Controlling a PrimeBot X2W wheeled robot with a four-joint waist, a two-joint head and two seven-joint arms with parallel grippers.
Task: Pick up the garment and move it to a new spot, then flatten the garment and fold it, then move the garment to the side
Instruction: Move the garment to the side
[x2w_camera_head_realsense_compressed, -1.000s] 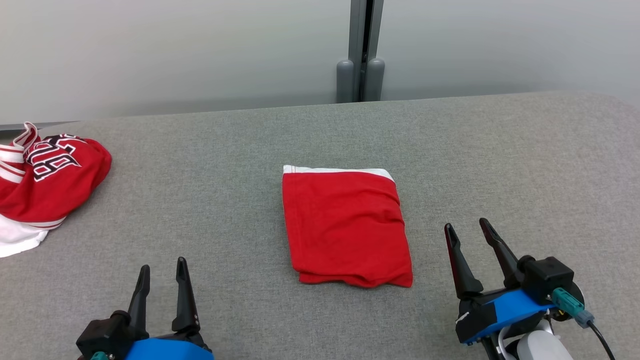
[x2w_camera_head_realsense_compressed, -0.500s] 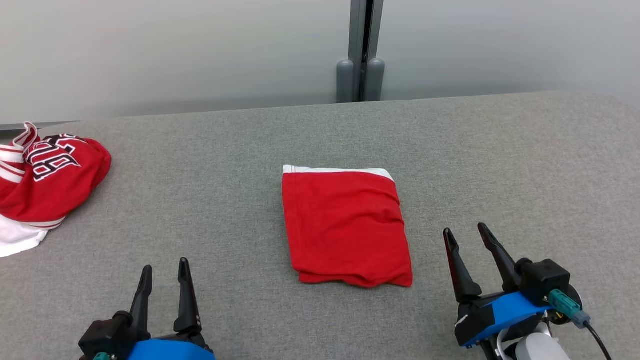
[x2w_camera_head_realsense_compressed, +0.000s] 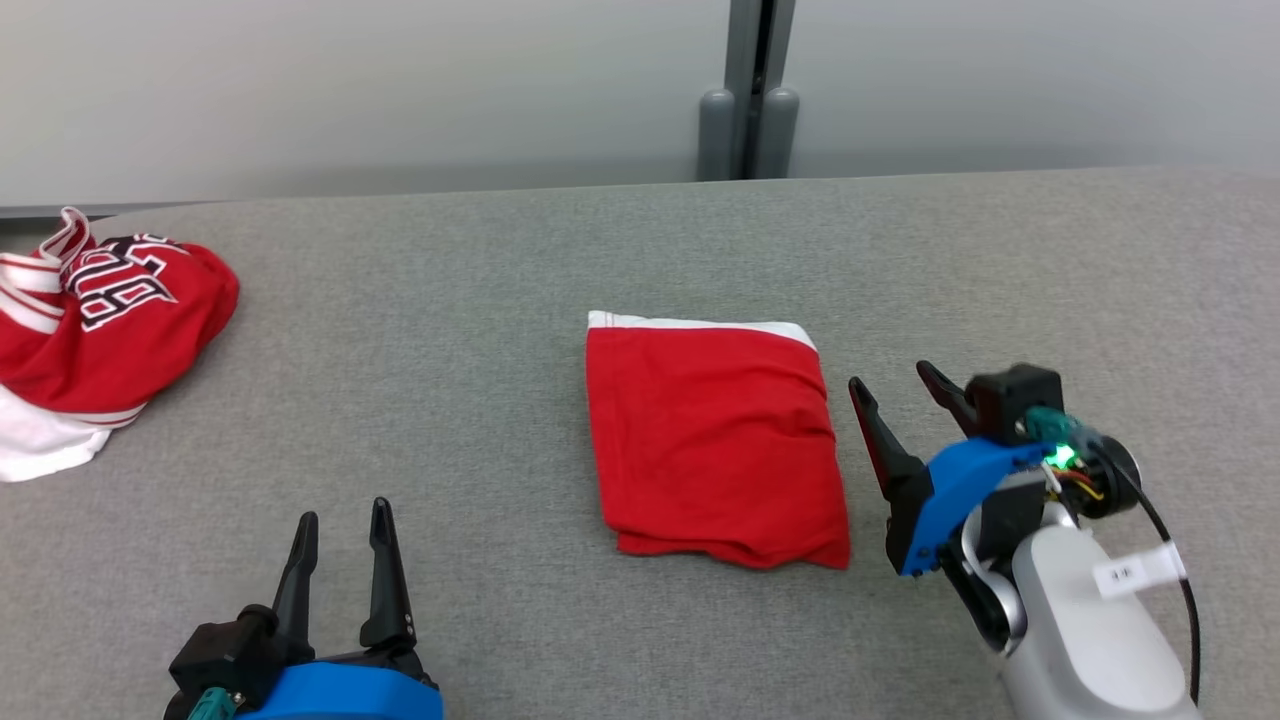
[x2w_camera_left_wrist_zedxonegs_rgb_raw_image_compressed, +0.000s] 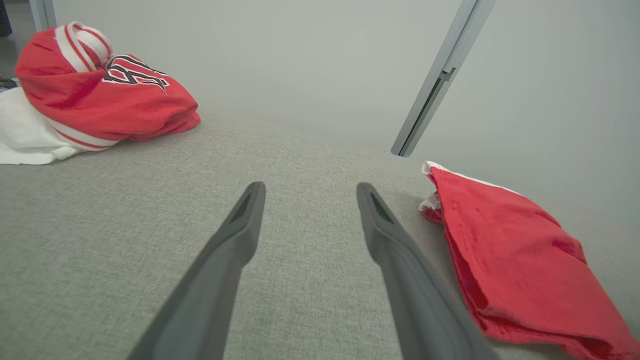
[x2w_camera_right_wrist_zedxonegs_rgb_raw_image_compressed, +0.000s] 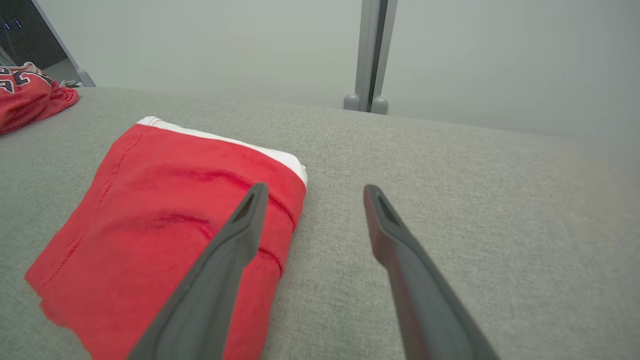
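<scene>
The garment (x2w_camera_head_realsense_compressed: 715, 440) is a red cloth with a white far edge, folded into a neat rectangle in the middle of the grey table (x2w_camera_head_realsense_compressed: 480, 330). My right gripper (x2w_camera_head_realsense_compressed: 892, 378) stands open just off its right edge, raised above the table, nothing between its fingers. In the right wrist view the garment (x2w_camera_right_wrist_zedxonegs_rgb_raw_image_compressed: 160, 220) lies under the left finger (x2w_camera_right_wrist_zedxonegs_rgb_raw_image_compressed: 235, 240). My left gripper (x2w_camera_head_realsense_compressed: 342, 512) is open near the table's front left, well clear of the cloth; the left wrist view shows the garment (x2w_camera_left_wrist_zedxonegs_rgb_raw_image_compressed: 510, 250) to its right.
A crumpled red and white jersey (x2w_camera_head_realsense_compressed: 95, 340) with black lettering lies at the table's far left edge, also seen as the jersey (x2w_camera_left_wrist_zedxonegs_rgb_raw_image_compressed: 95, 95) in the left wrist view. A grey post (x2w_camera_head_realsense_compressed: 750, 90) and pale wall stand behind the table.
My right gripper has moved forward and left, now beside the garment's right edge. The head camera shifted slightly. The left gripper and garment stayed put.
</scene>
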